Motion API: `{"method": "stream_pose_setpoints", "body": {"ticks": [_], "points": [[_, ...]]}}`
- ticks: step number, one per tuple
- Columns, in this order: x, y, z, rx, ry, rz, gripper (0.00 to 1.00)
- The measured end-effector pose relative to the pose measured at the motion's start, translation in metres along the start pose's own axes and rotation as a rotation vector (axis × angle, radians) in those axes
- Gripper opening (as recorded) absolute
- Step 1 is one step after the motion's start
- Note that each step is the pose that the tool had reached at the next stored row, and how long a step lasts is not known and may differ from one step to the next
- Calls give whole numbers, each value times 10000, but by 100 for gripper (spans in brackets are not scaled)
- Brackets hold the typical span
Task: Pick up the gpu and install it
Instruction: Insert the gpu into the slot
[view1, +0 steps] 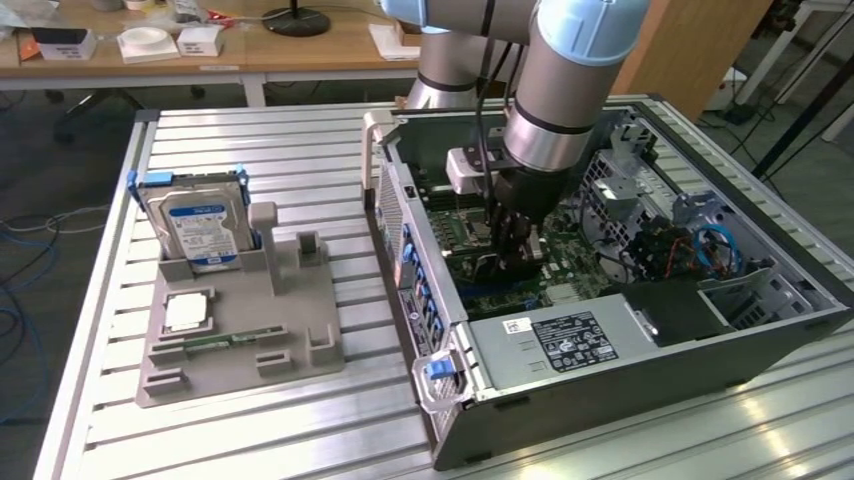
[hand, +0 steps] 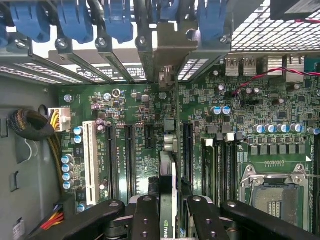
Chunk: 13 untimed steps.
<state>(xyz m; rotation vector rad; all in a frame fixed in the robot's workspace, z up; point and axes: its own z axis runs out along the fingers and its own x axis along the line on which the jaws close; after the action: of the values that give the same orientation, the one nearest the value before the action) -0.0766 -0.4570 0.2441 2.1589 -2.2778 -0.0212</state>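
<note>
The pincer (hand: 169, 212) is clamped on the gpu (hand: 168, 187), its two black fingers (hand: 146, 215) pressing either face of the thin card, which stands on edge between them with its metal end bracket (hand: 169, 60) reaching up to the row of rear slot openings in the case. In the exterior view the pincer (view1: 511, 262) hangs straight down from the arm (view1: 567, 90) into the open computer case (view1: 641, 330), low over the motherboard (view1: 501, 285). Directly beneath the card lies the green motherboard (hand: 130, 107), with black expansion slots just beside the pincer on both sides and a white slot (hand: 90, 160) further off. Beyond the slots on the other side sits the empty processor socket (hand: 272, 192). Blue retaining clips (hand: 117, 20) line the case wall past the bracket. Outside the case, well apart from the pincer toward the exterior view's left, a grey parts holder (view1: 240, 340) rests on the slatted bench (view1: 267, 140), carrying an upright hard drive (view1: 200, 225), a processor (view1: 187, 312) and a memory stick (view1: 227, 340).
</note>
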Motion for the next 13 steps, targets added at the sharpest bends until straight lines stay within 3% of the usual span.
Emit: {"method": "stream_pose_setpoints", "body": {"ticks": [13], "points": [[-1,-1,22,0,-21,-1,26]]}}
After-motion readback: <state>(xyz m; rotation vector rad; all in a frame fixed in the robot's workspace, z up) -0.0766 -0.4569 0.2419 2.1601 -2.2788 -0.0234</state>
